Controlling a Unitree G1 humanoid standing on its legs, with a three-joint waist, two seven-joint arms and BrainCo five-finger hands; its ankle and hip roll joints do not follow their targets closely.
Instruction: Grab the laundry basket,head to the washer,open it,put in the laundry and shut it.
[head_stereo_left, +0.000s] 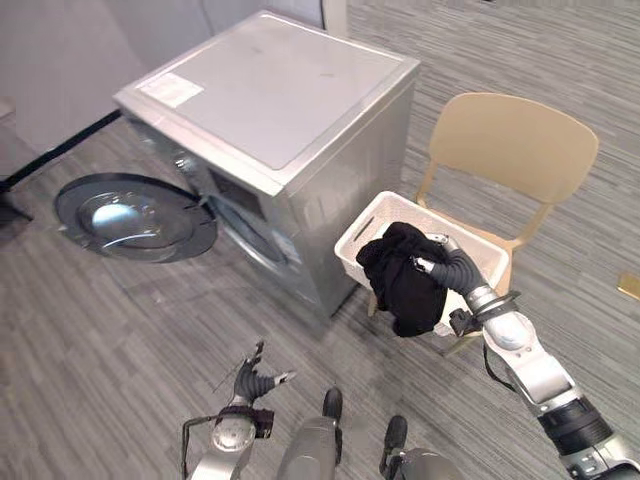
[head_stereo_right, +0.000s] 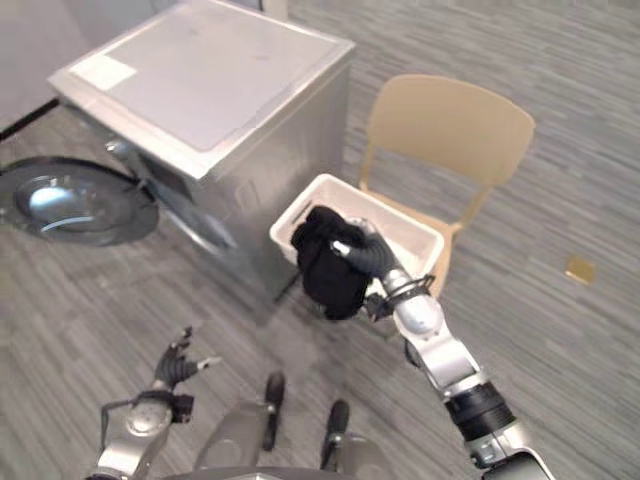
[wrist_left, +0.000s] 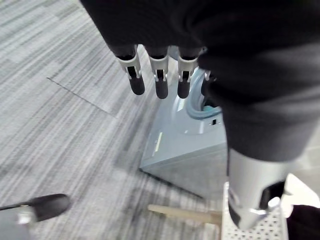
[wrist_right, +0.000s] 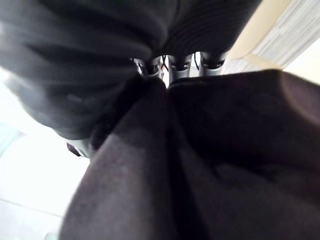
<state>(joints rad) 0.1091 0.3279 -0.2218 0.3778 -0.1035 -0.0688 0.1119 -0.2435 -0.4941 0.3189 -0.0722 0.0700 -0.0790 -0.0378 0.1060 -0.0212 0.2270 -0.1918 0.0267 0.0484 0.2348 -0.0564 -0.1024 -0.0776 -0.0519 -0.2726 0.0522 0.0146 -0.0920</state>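
A white laundry basket (head_stereo_left: 481, 248) rests on the seat of a tan chair (head_stereo_left: 512, 142) to the right of the silver washer (head_stereo_left: 280, 100). The washer's round door (head_stereo_left: 135, 216) is swung wide open on the left of its front. My right hand (head_stereo_left: 449, 262) is shut on a black garment (head_stereo_left: 401, 276), which hangs over the basket's near rim. In the right wrist view the black garment (wrist_right: 200, 165) bunches against the fingers (wrist_right: 175, 64). Low over the floor in front of the washer, my left hand (head_stereo_left: 256, 380) is open and holds nothing, its fingers (wrist_left: 157, 80) straight.
Grey striped carpet (head_stereo_left: 120, 340) runs all around the washer and chair. A wall (head_stereo_left: 60, 60) stands behind the washer at the upper left. A small tan square (head_stereo_left: 629, 286) lies on the floor at the far right.
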